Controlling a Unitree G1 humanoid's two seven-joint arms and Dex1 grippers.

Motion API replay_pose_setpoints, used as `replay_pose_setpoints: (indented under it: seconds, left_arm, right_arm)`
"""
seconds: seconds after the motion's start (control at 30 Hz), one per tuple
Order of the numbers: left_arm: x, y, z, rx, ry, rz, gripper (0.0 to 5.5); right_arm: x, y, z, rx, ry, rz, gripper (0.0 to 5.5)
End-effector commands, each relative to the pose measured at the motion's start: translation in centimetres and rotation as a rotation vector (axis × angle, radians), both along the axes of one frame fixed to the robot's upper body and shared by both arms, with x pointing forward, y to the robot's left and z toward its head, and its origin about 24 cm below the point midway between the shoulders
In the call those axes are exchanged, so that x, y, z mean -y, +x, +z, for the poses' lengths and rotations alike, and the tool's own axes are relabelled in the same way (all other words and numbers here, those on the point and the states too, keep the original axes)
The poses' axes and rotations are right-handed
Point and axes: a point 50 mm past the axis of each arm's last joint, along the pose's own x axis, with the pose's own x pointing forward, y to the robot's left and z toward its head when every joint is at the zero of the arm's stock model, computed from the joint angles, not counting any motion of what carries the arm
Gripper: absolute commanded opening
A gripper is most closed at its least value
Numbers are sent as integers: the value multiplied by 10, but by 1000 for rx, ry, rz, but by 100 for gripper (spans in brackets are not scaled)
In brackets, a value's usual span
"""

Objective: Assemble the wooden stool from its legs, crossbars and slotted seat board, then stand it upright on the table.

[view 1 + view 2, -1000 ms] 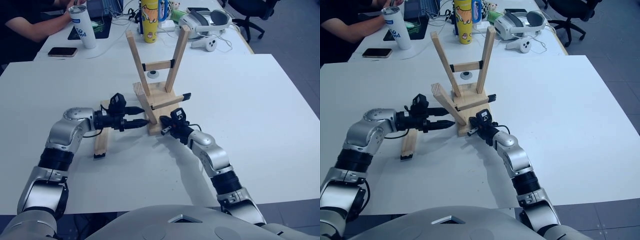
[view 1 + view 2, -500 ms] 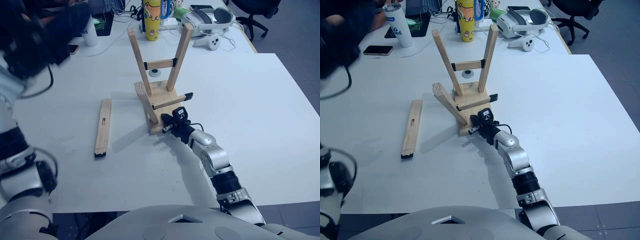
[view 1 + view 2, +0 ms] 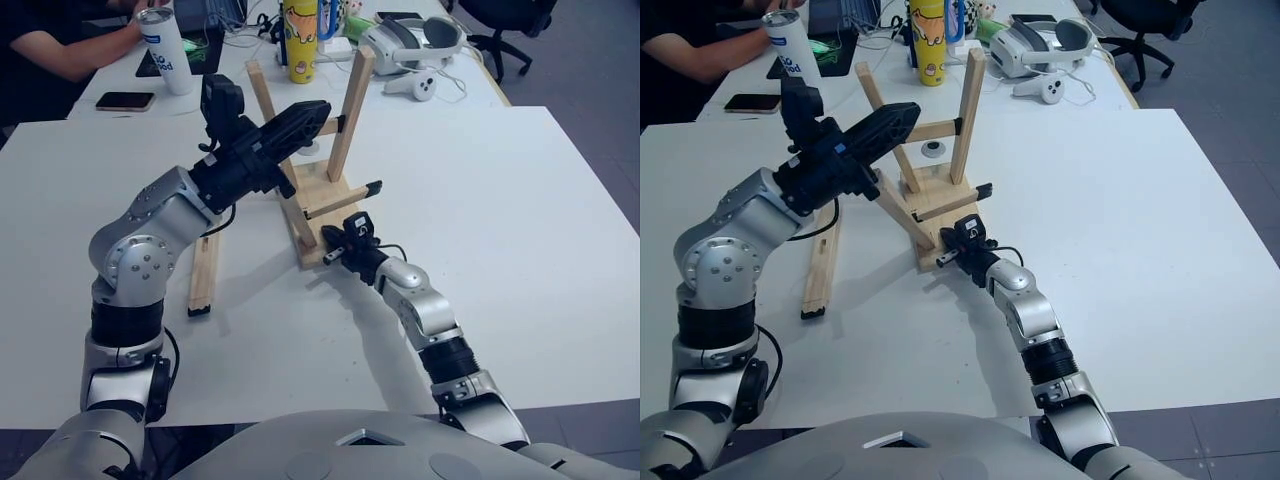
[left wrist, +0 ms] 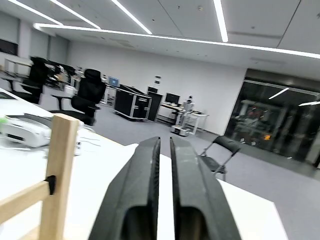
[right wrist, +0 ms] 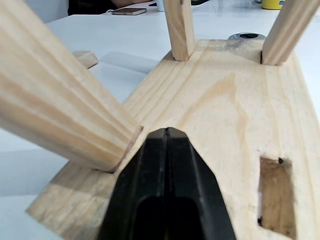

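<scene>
Basically, the stool was part-built and upside down: board [image 3: 322,190] flat on the table, roughly mid-table, slots up. Two legs [image 3: 350,110] stood at its 12 o'clock end, joined by a crossbar [image 3: 937,130]. A third leg [image 3: 902,215] leaned toward 10 o'clock from the near corner, probably only half seated in its slot. A second crossbar [image 3: 342,201] jutted from that leg over the board, likely waiting for the fourth leg. That loose leg [image 3: 204,268] lay flat on the table at 9 o'clock of the board, apart from it.

Right gripper [image 3: 330,257] sat at the board's 6 o'clock edge, fingers pressed together and holding nothing. Its tips lay on the wood just beside the leaning leg's foot, probably pinning the board so it wouldn't slide. An empty slot [image 5: 275,192] showed nearby.

Left gripper [image 3: 320,108] was up in the air over the board's 11 o'clock end, fingers nearly together with a thin slit and nothing between them. It was moving, not parked.

Hard to tell:
- The left gripper hid the far-left leg's lower part and part of the upper crossbar.
- Joint fit at the slots couldn't be judged.
- The leaning leg's top was covered by the left arm.
</scene>
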Motion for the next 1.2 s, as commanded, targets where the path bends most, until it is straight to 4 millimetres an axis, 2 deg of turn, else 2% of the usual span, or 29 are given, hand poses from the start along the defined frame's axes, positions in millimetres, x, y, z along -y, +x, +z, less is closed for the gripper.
replay_pose_setpoints:
  seconds: [0.03, 0.13, 0.23, 0.3, 0.43, 0.57, 0.67, 0.77, 0.83, 1.0, 1.1, 1.2]
  left_arm:
    - [-5, 25, -6, -42, 31, 129, 2]
    - [-21, 31, 18, 70, -88, 207, 2]
    - [-51, 32, 13, 96, -102, 355, 2]
    - [-70, 30, -1, 74, -53, 442, 11]
    - [-109, 19, -40, -43, -18, 651, 62]
    - [-133, -9, -88, -190, 27, 836, 109]
    - [-130, -36, -112, -273, 72, 891, 156]
    - [-121, -51, -118, -303, 95, 919, 196]
    - [-117, -58, -118, -302, 128, 953, 229]
    - [-105, -61, -116, -315, 172, 971, 295]
    - [-104, -65, -117, -349, 215, 985, 298]
    - [-103, -67, -119, -395, 257, 982, 298]
  right_arm:
    - [12, -18, -41, -186, -111, -30, 0]
    - [12, -15, -39, -154, -98, -36, 0]
    - [10, -8, -22, -21, -7, -47, 0]
    - [11, -7, -10, 63, 30, -38, 0]
    - [16, -8, 9, 186, 72, -31, 0]
    - [32, -10, 29, 282, 71, -67, 0]
    - [55, -16, 33, 294, 23, -124, 0]
    - [78, -20, 28, 254, -10, -211, 0]
    - [85, -19, 22, 219, -34, -228, 0]
    - [82, -17, 7, 141, -80, -224, 0]
    - [72, -26, -9, 38, -128, -116, 0]
    - [64, -39, -13, -10, -120, -55, 0]
